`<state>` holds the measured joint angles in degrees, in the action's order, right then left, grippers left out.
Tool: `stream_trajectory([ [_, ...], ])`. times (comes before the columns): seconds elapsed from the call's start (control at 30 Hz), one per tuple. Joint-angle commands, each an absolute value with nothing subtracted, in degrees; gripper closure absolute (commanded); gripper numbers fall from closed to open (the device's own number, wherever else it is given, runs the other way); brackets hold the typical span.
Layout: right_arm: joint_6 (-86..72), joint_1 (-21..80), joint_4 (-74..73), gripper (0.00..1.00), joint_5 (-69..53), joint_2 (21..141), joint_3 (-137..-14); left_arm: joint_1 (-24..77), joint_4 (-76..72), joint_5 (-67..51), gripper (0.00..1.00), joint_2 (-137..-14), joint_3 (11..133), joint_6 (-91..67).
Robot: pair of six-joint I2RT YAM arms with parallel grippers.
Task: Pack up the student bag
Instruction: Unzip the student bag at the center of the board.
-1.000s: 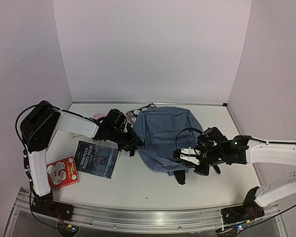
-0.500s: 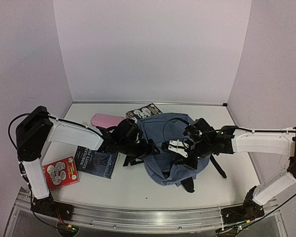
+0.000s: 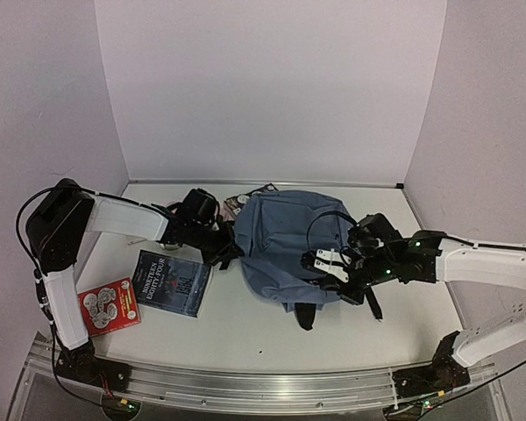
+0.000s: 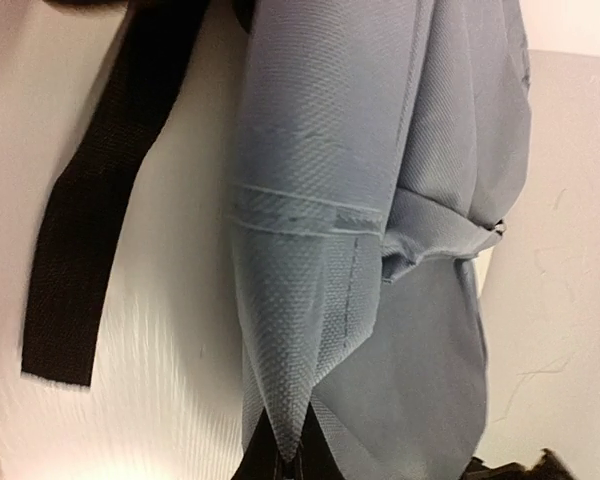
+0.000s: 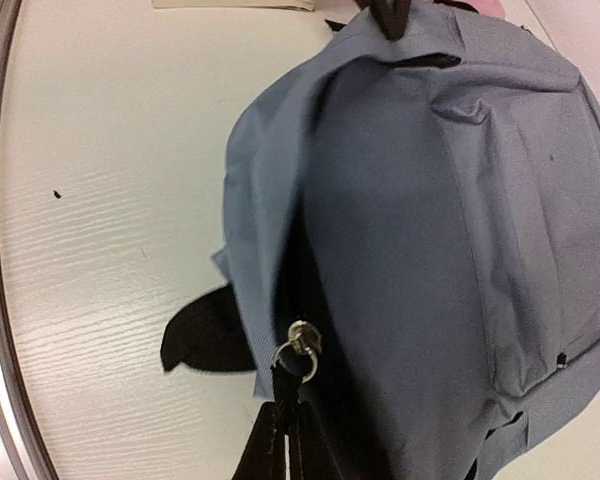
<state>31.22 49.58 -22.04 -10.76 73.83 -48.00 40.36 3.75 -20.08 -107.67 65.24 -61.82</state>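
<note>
Item: student bag (image 3: 280, 237), blue-grey, laid flat between both claws.
Left gripper (image 4: 285, 462): fully closed, a fold of bag fabric pinched at its tips.
Right gripper (image 5: 283, 442): fully closed on the zipper pull (image 5: 298, 358) just ahead.
Handling: fabric is best held taut while the pull is drawn steadily along its track.

Left arm (image 3: 127, 219): rises from its base, bends at the shoulder and reaches right, low over the table. Left gripper (image 3: 229, 252): jaws closed, pinching a fold of the student bag (image 3: 280, 232). Right arm (image 3: 486, 263): forearm extended leftward, wrist low. Right gripper (image 3: 326, 266): jaws closed on the zipper pull (image 5: 298, 358).
</note>
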Motion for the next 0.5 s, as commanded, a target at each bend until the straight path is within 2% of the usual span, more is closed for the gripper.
stream_trajectory([
  [0.0, 31.1, 49.8, -23.9, 1.0, -7.1, 70.5, -45.6, 34.0, 8.6, -22.1, 0.97, -107.0, 70.8, -53.2],
  [0.07, 30.6, 49.8, -23.8, 1.0, -7.3, 71.1, -46.1, 33.8, 13.4, -20.2, 0.84, -105.5, 73.1, -47.7],
  [0.1, 30.4, 49.8, -23.7, 1.0, -7.8, 71.8, -46.7, 34.4, 15.4, -19.5, 0.66, -104.1, 73.8, -45.1],
  [0.17, 30.0, 49.8, -23.6, 1.0, -9.0, 73.8, -48.4, 35.1, 17.9, -18.1, 0.37, -101.1, 73.7, -41.6],
  [0.27, 28.8, 49.8, -23.0, 1.0, -11.4, 78.4, -52.3, 35.5, 17.8, -18.0, 0.07, -94.6, 69.6, -37.1],
  [0.33, 28.0, 49.8, -22.8, 1.0, -12.5, 80.6, -54.4, 36.0, 16.5, -20.4, 0.01, -91.0, 67.3, -35.5],
  [0.47, 26.9, 49.7, -22.4, 1.0, -13.4, 83.5, -57.4, 40.2, 14.3, -20.2, 0.0, -89.6, 65.2, -39.9],
])
